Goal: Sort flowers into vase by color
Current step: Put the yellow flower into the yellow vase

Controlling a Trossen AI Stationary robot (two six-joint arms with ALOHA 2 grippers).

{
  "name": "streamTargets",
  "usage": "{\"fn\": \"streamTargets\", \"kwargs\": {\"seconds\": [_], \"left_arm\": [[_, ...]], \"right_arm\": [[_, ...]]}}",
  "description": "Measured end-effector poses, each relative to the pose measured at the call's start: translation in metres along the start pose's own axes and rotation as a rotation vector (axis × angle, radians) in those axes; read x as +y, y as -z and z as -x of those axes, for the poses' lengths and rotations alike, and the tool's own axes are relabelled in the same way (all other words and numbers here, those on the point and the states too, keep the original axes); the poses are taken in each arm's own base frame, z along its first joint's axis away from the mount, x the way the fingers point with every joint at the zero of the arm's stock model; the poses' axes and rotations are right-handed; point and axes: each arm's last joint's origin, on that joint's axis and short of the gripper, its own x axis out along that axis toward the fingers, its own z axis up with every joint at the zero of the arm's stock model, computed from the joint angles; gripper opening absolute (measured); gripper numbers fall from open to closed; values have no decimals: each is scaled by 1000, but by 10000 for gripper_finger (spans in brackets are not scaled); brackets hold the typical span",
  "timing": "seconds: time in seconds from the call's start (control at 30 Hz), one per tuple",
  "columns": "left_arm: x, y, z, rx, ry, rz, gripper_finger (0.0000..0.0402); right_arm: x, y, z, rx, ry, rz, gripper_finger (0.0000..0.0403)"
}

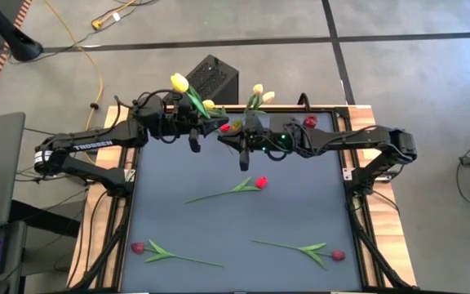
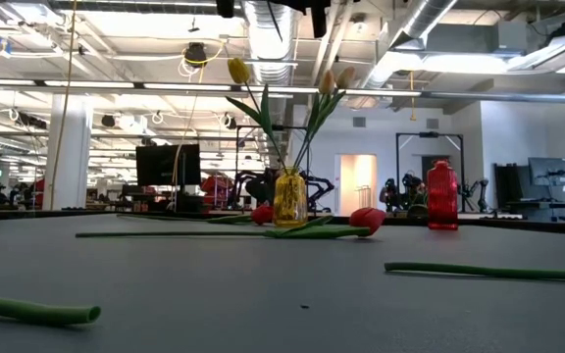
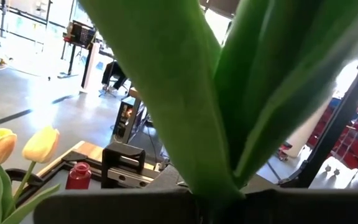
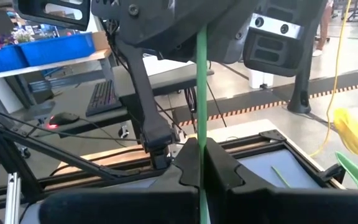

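Both claws pinch one yellow tulip (image 1: 179, 82) above the yellow glass vase (image 2: 289, 198) at the table's (image 1: 300, 208) far edge: left gripper (image 1: 192, 124) and right gripper (image 1: 244, 155) clamp its stem. Four red tulips (image 1: 259, 183) lie unsorted.

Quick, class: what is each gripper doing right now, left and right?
Left gripper: shut on a yellow tulip, at its stem.
Right gripper: shut on the same tulip's thin green stem.

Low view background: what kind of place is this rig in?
Most likely an open-plan robotics lab or workshop: exposed ceiling ducts and strip lights overhead, a monitor on benches behind the table, and what look like other robot arms on stands farther back.
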Motion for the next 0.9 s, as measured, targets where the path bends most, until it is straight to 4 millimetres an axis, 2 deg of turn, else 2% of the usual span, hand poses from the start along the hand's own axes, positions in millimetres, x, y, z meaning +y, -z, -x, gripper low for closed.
{"fn": "streamTargets", "kwargs": {"seconds": [0.33, 0.43, 0.53, 0.67, 0.8, 0.9], "left_arm": [[-1, 1, 0, 14, 25, -26, 1], [-1, 2, 0, 42, 51, -55, 12], [-1, 4, 0, 60, 75, -86, 45], [-1, 6, 0, 84, 72, -111, 112], [0, 8, 1, 107, 70, -106, 177], [0, 9, 1, 113, 68, -113, 206]], "right_arm": [[0, 0, 0, 2, -4, 0, 26], [0, 0, 0, 3, -4, 2, 26], [-2, 0, 0, 1, 1, 1, 26], [-5, -2, 0, -7, 8, 0, 26], [-6, -12, 9, -42, 15, -1, 26], [-7, -21, 17, -69, 21, -1, 26]]}}
